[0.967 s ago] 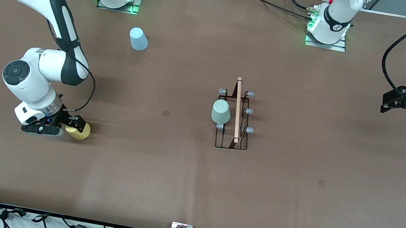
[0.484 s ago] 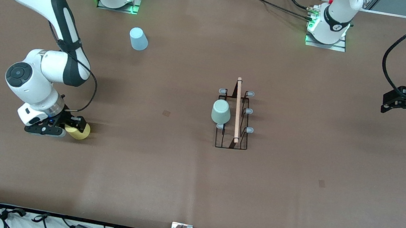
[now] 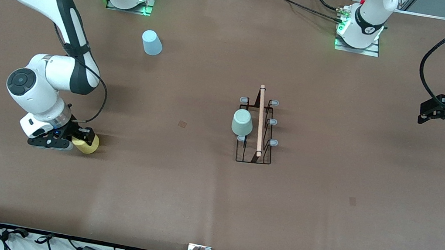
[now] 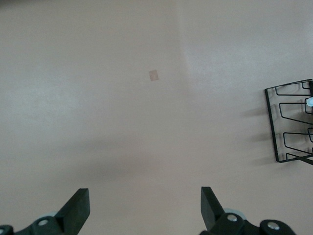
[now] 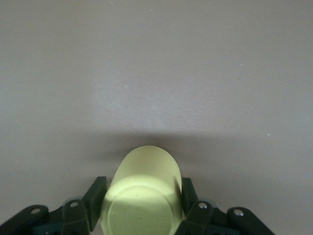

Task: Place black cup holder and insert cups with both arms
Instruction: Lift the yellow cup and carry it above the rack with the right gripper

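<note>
Yellow cup pinched in right gripper, low near right arm's table edge; holder mid-table toward left arm, rod running near-to-far. Left gripper spread wide, empty, waiting by its edge.

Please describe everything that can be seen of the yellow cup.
The yellow cup is small, plain and handleless, pale yellow, seemingly matte plastic, tapering to a flat round base. It is upside down at the right arm's end of the brown table, its base facing the wrist camera. The right gripper is shut on it, one black finger pressed against each side. Its shadow falls on the table. Its opening is hidden.
</note>
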You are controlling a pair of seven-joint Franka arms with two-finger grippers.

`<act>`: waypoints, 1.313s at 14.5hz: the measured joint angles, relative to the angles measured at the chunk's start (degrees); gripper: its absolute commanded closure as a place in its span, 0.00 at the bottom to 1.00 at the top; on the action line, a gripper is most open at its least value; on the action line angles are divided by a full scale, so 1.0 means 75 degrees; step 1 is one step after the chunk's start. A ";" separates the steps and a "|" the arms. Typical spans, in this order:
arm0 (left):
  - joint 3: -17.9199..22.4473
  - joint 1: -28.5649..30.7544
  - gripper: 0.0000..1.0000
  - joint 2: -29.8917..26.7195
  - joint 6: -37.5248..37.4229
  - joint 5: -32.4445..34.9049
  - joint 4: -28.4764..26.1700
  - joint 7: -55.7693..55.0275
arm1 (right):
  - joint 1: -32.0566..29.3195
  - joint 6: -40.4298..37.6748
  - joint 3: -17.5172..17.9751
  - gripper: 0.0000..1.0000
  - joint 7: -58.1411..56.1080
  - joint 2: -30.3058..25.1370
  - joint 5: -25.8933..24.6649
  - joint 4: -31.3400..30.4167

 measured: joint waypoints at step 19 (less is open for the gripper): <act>0.0000 0.0008 0.00 0.0000 0.0000 0.0000 -0.0003 0.0004 | 0.4374 -0.2597 0.1421 0.82 0.9115 -0.2027 -0.0137 0.0753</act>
